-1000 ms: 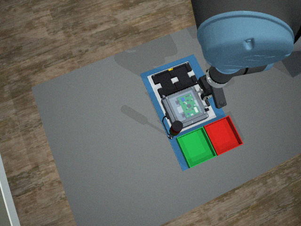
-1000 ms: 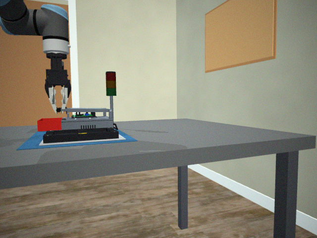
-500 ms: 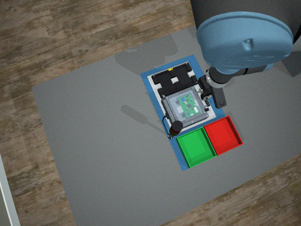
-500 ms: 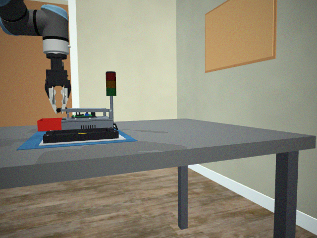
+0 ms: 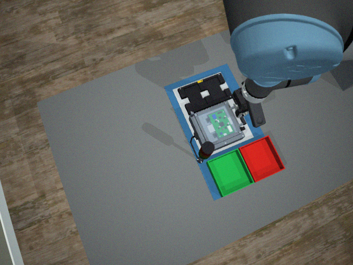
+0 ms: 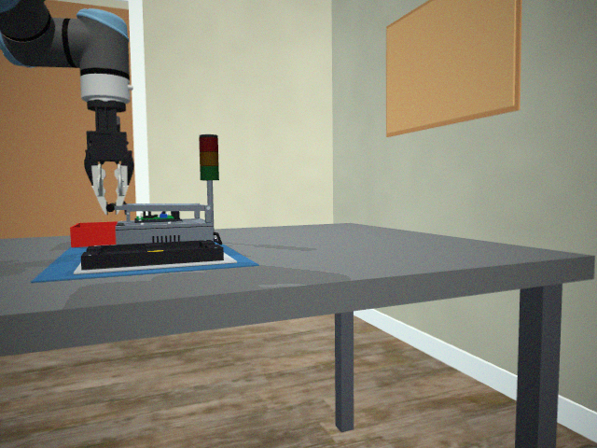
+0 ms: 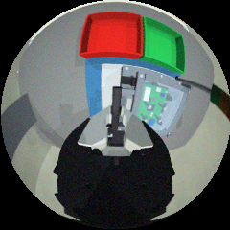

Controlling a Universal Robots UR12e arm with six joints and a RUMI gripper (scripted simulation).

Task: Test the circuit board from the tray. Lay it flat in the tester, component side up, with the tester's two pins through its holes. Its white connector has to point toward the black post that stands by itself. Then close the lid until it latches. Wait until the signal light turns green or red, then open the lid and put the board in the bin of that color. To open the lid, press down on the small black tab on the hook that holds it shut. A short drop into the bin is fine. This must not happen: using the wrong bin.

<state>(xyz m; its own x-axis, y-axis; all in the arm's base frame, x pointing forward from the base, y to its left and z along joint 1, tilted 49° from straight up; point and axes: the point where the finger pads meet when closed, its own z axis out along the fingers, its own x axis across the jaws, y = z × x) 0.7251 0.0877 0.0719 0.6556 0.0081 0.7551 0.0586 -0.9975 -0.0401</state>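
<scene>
The green circuit board [image 5: 222, 123] lies flat in the grey tester [image 5: 216, 128], component side up, and shows through the lid's clear pane. The lid [image 6: 163, 207] is almost level, a small gap above the tester body. My gripper [image 6: 110, 206] stands at the lid's free edge, shut on the lid's black handle [image 6: 110, 207]. In the wrist view the handle bar [image 7: 116, 115] runs between my fingers, with the board [image 7: 154, 103] to the right. The signal light [image 6: 208, 156] stands at the lid's hinge side; its segments look dim.
The empty black tray [image 5: 203, 94] lies beside the tester on the blue mat. The green bin [image 5: 229, 172] and the red bin [image 5: 261, 158] stand side by side on the tester's other side. The arm's blue joint hangs over the mat's right edge.
</scene>
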